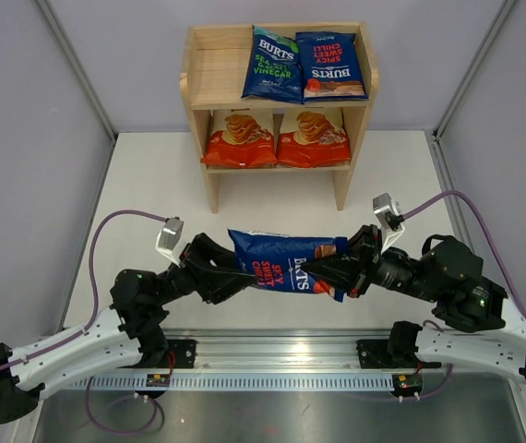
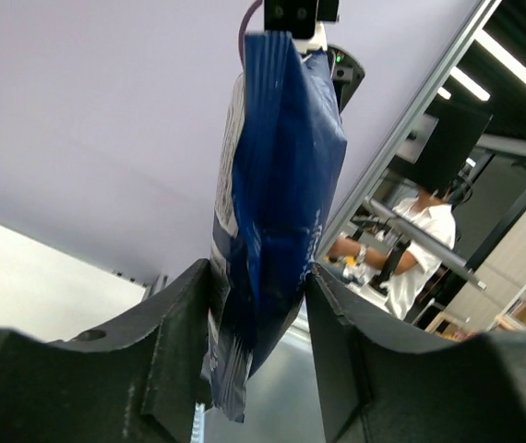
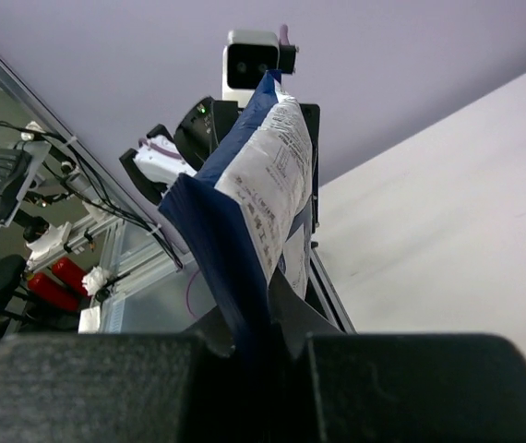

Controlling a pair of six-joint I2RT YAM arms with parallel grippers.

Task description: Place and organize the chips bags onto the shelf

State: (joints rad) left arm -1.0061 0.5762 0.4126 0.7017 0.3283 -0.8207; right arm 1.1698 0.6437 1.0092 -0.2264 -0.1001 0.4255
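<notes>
**Q:** How much room is there?

**A:** Where the white table (image 1: 152,175) lies bare on either side of the shelf (image 1: 215,72), I have the most room to move. Grey wall panels (image 1: 23,138) close it in on the left and right. The shelf stands at the far edge, in the middle.

**Q:** And the tiers?

**A:** Two Cassava Chips bags (image 1: 238,140) fill the lower tier from side to side. They touch each other, and their outer edges come near the side panels. On the top tier, inside the raised rim, the green-lettered Burts bag (image 1: 273,65) and a red-accented Burts bag (image 1: 331,66) lie flat side by side across the right two-thirds. The red one's edge sits against the right rim. The left end of that tier is bare wood.

**Q:** Where is the last bag?

**A:** The third Burts bag (image 1: 277,263) is stretched left to right between my two arms, over the near half of the table and well apart from the shelf. My right gripper (image 3: 258,341) is clenched on its right end, and the wrist view shows the blue edge pinched tight between the fingers. My left gripper (image 2: 258,277) has the other end between its fingers (image 2: 175,341), each right against a face of the bag. Whether they press it or only flank it, I cannot tell.
</notes>
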